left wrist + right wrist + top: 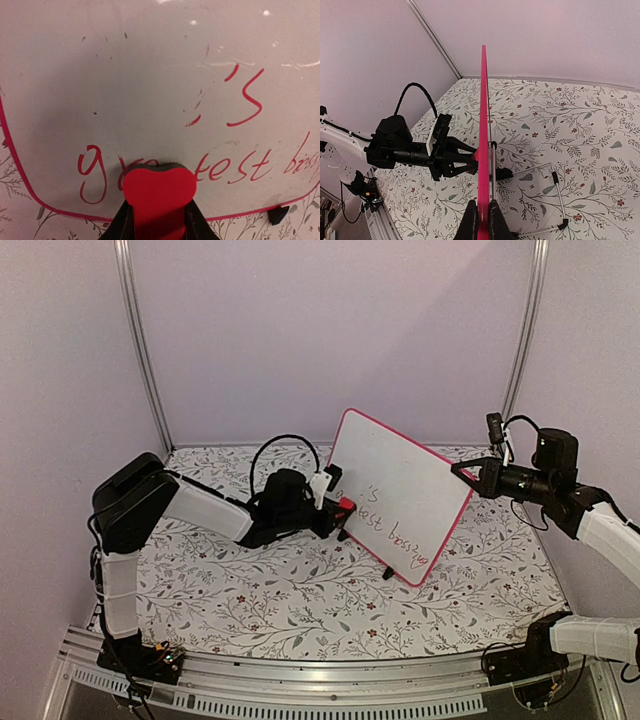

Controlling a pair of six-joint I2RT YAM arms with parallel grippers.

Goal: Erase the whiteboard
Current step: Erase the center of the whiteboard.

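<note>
Whiteboard [400,490]: likely light, stiff, slick; right fingers [470,225] clamped on 3 o'clock edge. Left fingers [120,227] closed on eraser [159,200].

The enclosure has plain pale lilac wall panels [330,330] on three sides, joined at the rear corners by upright aluminium posts [143,350]. The tabletop [300,590] carries a white covering printed with grey leafy sprigs and small red flowers. An aluminium rail [330,672] runs along its near edge. Lighting is soft and even.
</note>
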